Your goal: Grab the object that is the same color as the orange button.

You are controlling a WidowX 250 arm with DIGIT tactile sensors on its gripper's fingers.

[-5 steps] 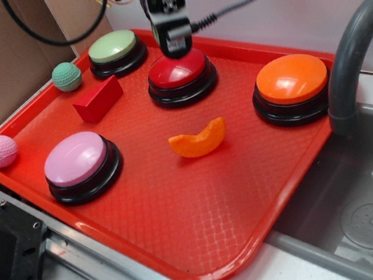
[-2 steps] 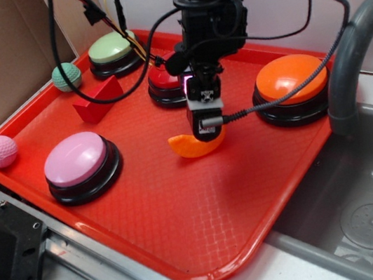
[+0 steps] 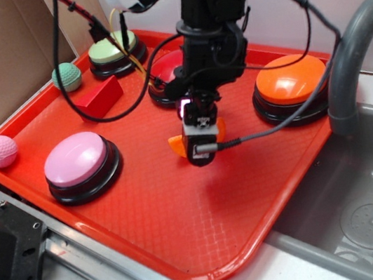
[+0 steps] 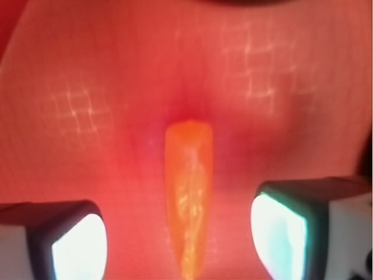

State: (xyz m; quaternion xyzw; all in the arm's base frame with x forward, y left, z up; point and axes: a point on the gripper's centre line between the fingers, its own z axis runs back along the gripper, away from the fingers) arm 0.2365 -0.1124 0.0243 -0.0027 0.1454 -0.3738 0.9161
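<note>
Between the wide-spread fingers (image 4: pixel 78 242) of the gripper (image 3: pixel 201 153), the orange slice (image 4: pixel 187 201) is seen lying edge-on on the tray (image 3: pixel 187 232), near its middle, untouched on either side. A slip is the likely fault: the piece looks narrow, curved and glossy, so it could be squeezed out sideways or tipped if the pads were closed off-centre or too high. The tray's textured red surface is bare in front. Farther back, the orange button (image 3: pixel 291 81) is set to the right, and a sink (image 3: pixel 369 217) lies beyond the rim.
</note>
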